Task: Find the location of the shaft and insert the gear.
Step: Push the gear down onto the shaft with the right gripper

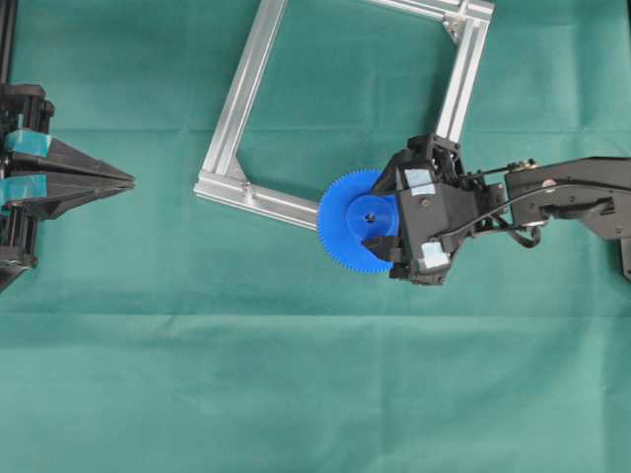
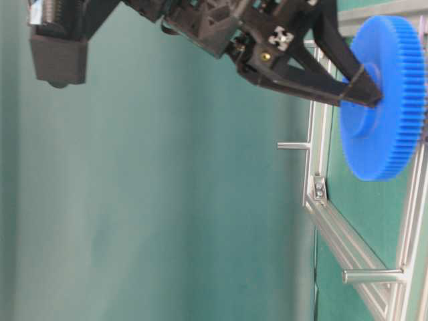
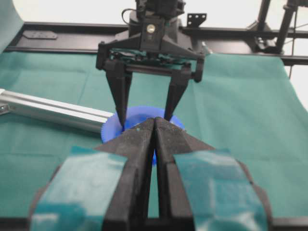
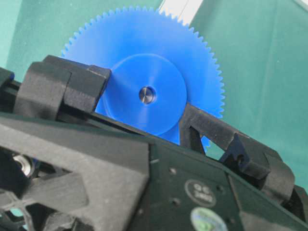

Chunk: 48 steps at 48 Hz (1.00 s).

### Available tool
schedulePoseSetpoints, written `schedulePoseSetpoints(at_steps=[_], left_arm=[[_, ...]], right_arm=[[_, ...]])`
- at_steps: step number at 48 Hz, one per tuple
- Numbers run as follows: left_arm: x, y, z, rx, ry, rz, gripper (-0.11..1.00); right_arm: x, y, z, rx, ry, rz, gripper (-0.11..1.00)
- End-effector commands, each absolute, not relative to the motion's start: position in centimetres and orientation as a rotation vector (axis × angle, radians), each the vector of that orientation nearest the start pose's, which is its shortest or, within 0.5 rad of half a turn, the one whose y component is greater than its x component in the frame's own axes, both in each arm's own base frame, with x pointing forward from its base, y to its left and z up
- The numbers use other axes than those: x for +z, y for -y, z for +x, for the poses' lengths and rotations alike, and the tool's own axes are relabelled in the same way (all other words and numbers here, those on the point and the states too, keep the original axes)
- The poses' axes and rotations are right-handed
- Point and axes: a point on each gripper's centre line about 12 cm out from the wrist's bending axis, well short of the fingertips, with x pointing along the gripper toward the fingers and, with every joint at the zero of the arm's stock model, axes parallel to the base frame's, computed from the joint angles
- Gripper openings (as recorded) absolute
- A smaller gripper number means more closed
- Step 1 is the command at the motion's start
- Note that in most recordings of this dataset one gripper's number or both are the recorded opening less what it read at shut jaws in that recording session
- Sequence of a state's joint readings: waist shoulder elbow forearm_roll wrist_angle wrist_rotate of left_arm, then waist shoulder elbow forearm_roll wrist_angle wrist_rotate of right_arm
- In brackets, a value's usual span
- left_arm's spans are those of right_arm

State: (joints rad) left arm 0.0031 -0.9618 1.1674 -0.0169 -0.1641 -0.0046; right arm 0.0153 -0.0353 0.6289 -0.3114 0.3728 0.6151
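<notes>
The gear (image 1: pixel 345 225) is a big blue toothed wheel lying flat at the lower right corner of the aluminium frame (image 1: pixel 237 99). My right gripper (image 1: pixel 381 214) comes in from the right, its two black fingers pressed on either side of the raised hub (image 4: pixel 130 82). In the right wrist view a small silver round end, the shaft (image 4: pixel 147 95), shows inside the hub's centre hole. The table-level view has the fingertips (image 2: pixel 372 93) touching the hub. My left gripper (image 1: pixel 128 182) rests far off at the left edge, shut and holding nothing, pointing at the gear (image 3: pixel 111 130).
The frame's silver bars (image 3: pixel 53 110) run left of and behind the gear. Two short metal stubs (image 2: pixel 294 144) stick up from the frame in the table-level view. Green cloth (image 1: pixel 296 394) covers the table.
</notes>
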Motion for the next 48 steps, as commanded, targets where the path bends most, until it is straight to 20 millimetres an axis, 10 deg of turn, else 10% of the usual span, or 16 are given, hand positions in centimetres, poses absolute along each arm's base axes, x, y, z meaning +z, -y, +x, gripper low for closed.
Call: schedulePoseSetpoints(at_steps=[1, 48], left_arm=[[29.1, -0.1, 20.3, 0.006, -0.015, -0.024, 0.03], [29.2, -0.1, 20.3, 0.008, -0.014, -0.024, 0.04]], right_arm=[[17.1, 1.1, 37.0, -0.243, -0.894, 0.250, 0.69], [15.5, 0.2, 37.6, -0.215, -0.913, 0.245, 0.69]])
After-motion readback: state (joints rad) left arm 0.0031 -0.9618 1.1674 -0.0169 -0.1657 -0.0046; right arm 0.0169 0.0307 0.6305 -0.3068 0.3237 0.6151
